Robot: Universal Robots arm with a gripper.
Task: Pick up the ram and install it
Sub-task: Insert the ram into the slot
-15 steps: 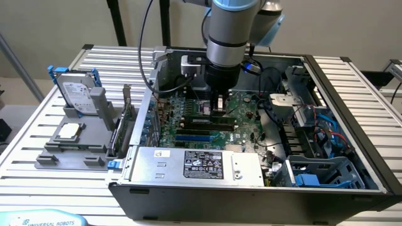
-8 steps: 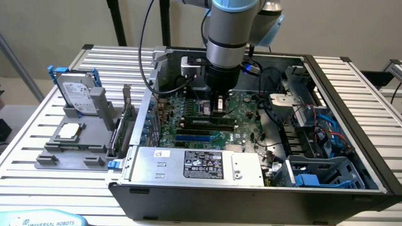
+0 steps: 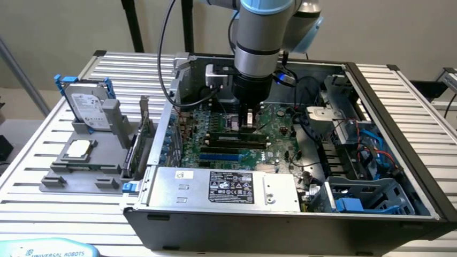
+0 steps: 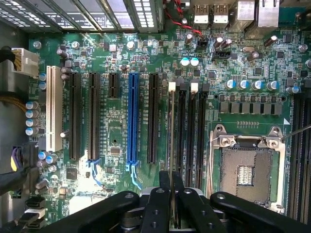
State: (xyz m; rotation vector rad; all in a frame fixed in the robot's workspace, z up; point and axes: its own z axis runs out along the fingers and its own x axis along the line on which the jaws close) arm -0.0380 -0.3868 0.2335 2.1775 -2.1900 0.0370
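Wrist view shows the claw (image 4: 171, 204) closed on the ram (image 4: 171, 145), held edge-on directly over a black memory slot (image 4: 182, 131) beside the empty processor socket (image 4: 245, 174). From outside, the arm reaches down into the open computer case (image 3: 400, 160) near its rear wall. Pickup looks done; the stick seems lined up, though whether it is fully seated I cannot tell.

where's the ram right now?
In the wrist view the ram stands edge-on over the memory slots, between the gripper fingers, beside the open CPU socket.

green motherboard (image 4: 121, 121), blue slot (image 4: 131, 119), white slot (image 4: 54, 109), black jaws
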